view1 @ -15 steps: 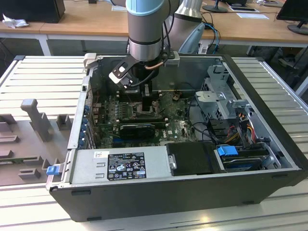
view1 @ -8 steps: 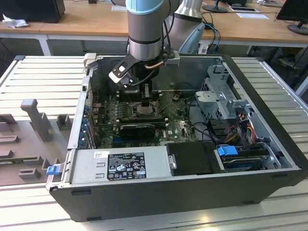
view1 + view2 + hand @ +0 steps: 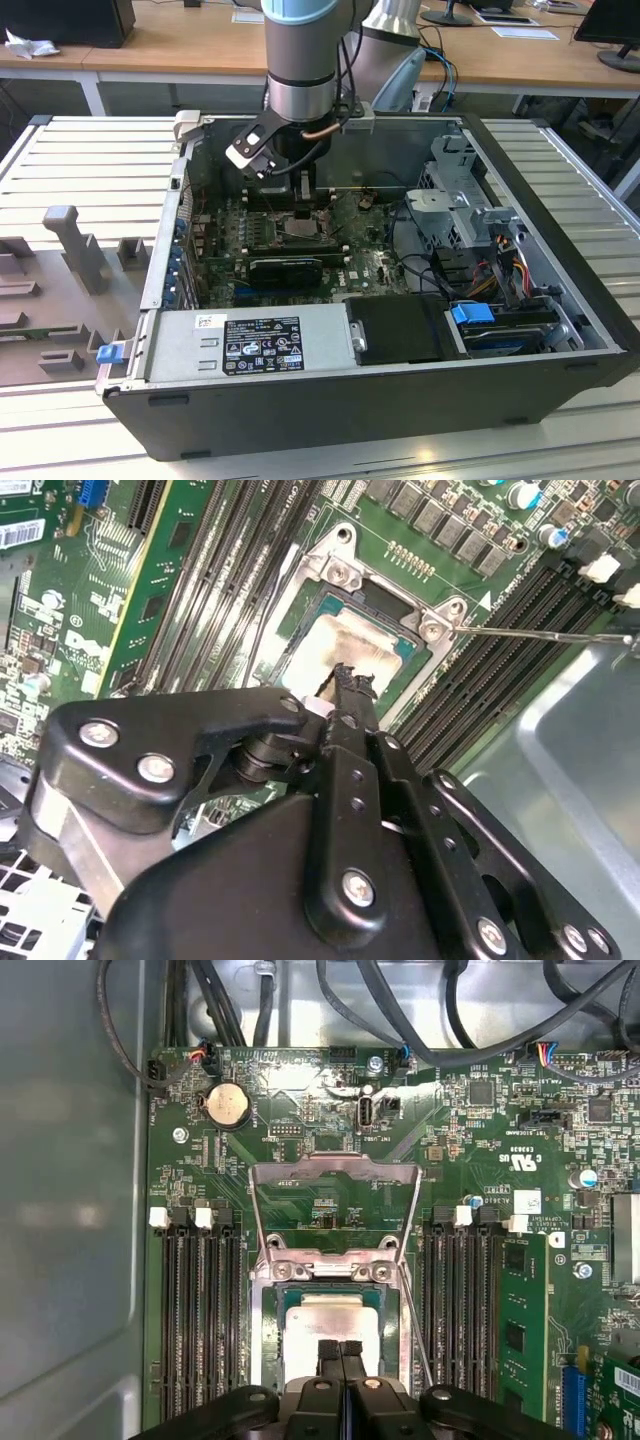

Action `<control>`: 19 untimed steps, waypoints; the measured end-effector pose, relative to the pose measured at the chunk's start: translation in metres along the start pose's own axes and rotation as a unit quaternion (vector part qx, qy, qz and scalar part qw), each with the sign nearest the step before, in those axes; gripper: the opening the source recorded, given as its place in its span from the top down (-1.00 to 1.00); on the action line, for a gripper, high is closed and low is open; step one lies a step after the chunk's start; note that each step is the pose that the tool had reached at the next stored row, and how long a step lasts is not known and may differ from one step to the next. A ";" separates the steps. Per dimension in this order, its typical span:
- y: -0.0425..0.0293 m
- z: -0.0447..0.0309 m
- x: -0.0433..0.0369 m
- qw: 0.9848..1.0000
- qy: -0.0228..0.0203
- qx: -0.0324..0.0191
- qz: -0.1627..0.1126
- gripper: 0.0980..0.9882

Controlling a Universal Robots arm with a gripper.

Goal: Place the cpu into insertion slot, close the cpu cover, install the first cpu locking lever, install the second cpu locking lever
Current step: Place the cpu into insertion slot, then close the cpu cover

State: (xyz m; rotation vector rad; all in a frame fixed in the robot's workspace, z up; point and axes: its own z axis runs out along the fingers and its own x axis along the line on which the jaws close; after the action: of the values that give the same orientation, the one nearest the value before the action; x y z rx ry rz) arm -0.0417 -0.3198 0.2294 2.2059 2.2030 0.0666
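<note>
Both fingers (image 3: 328, 1358) of my pincer (image 3: 341, 1350) are sitting pressed together, gripping nothing, right over the cpu (image 3: 325, 1318). It's lying in the insertion slot (image 3: 272, 1350), cpu cover (image 3: 335, 1167) standing open.

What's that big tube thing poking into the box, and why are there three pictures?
That's a robot arm reaching into an open computer case. One picture looks on from outside; the other two come from cameras riding on the arm's wrist. The green board is the motherboard. The silvery square is the cpu, lying in the insertion slot. The cpu cover, a metal frame, is tipped open. The gripper is shut, its tips right over the cpu, with nothing visible between them.
</note>
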 end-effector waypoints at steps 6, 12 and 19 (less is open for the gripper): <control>0.0003 -0.0071 0.0001 1.000 0.000 0.000 0.000 0.98; 0.0105 -0.0101 0.0001 1.000 0.000 0.005 0.000 0.98; 0.0128 -0.0241 0.0003 1.000 0.000 0.006 0.000 0.98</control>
State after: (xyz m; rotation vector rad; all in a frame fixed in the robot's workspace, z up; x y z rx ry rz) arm -0.0300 -0.3199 0.2540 2.2119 2.2086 0.0541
